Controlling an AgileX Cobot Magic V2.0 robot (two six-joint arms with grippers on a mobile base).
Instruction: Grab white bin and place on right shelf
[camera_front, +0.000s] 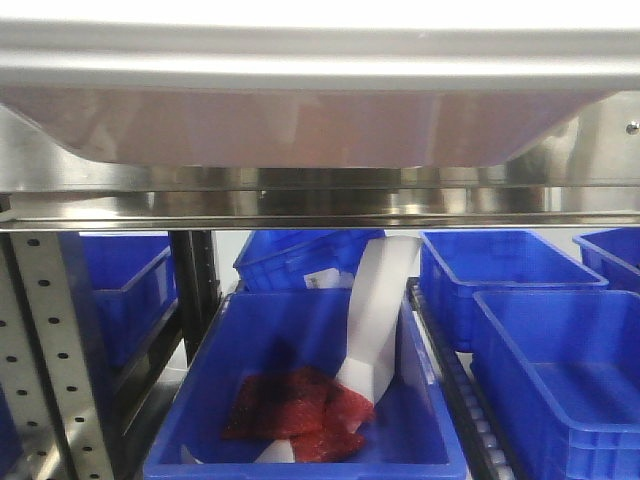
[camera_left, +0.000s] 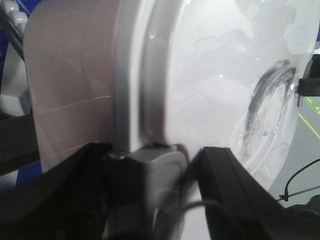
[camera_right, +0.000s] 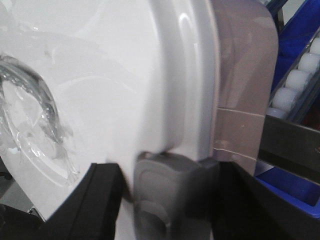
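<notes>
The left gripper (camera_left: 152, 157) is clamped on one end of the large pale pinkish-white translucent plastic tub, the white bin (camera_front: 290, 125). One black finger bears on the tub wall and the other on the glossy white lid (camera_left: 215, 75), with a grey plastic latch (camera_left: 160, 185) between them. The right gripper (camera_right: 170, 170) is clamped the same way on the opposite end, bracketing a second grey latch (camera_right: 172, 200). The lid's recessed handle (camera_left: 270, 100) appears in both wrist views and is not gripped. In the front view the bin spans almost the full width, lid uppermost. Its tapered base sits just above the wide shiny stainless-steel front beam (camera_front: 320, 205) of the metal rack, the right shelf. Whether the base touches a deck behind the beam cannot be told. Below the beam, beside a perforated grey upright (camera_front: 50, 350), stand several open blue plastic bins. The middle one (camera_front: 290, 330) holds red crumpled material (camera_front: 290, 405) and a curved white sheet (camera_front: 380, 310). The step in hand appears to be the carry at shelf height, immediately before set-down. The next move calls for both arms to advance together and hold the bin level so the base clears the beam. They should then lower until the shelf carries the load, and only then open both grippers. Uneven travel between the arms would probably tilt the bin or catch its base on the beam.
</notes>
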